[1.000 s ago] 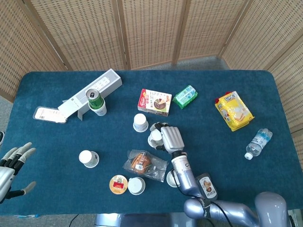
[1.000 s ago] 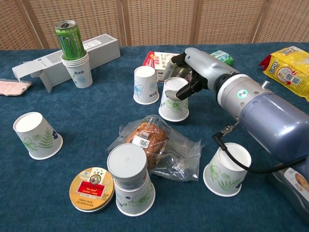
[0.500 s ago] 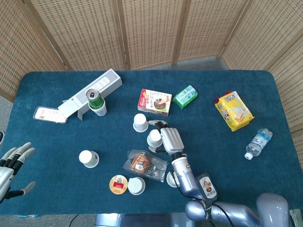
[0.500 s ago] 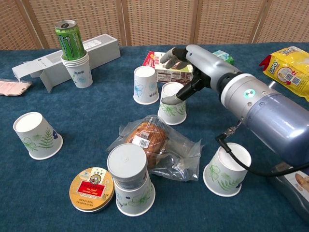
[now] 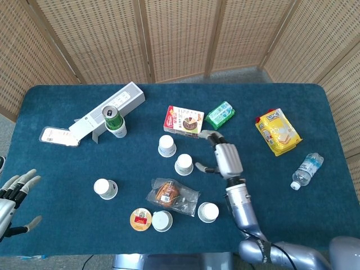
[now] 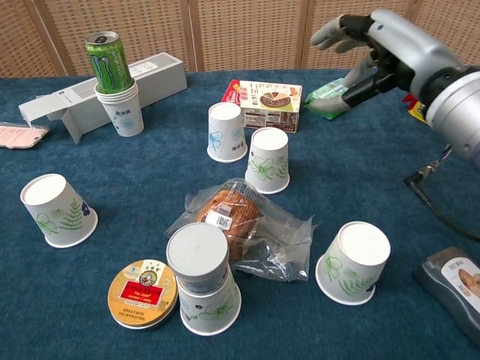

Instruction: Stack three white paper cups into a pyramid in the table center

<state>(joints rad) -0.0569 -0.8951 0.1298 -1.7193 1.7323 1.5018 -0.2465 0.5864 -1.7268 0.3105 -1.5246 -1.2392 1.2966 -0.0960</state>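
Observation:
Two upside-down white paper cups stand near the table centre: one at the back and one just right and in front of it, a small gap between them. Another cup stands front right, one at the left, and one at the front. My right hand hovers open to the right of the centre cups, holding nothing. My left hand is open off the table's left front edge.
A wrapped bun lies in front of the centre cups. A round tin, a green can on cups, a grey box, snack box, green packet, yellow bag and bottle surround them.
My right hand let go of the right centre cup, opened, and lifted away to the right. That cup now stands alone beside the back cup. The left hand stayed put.

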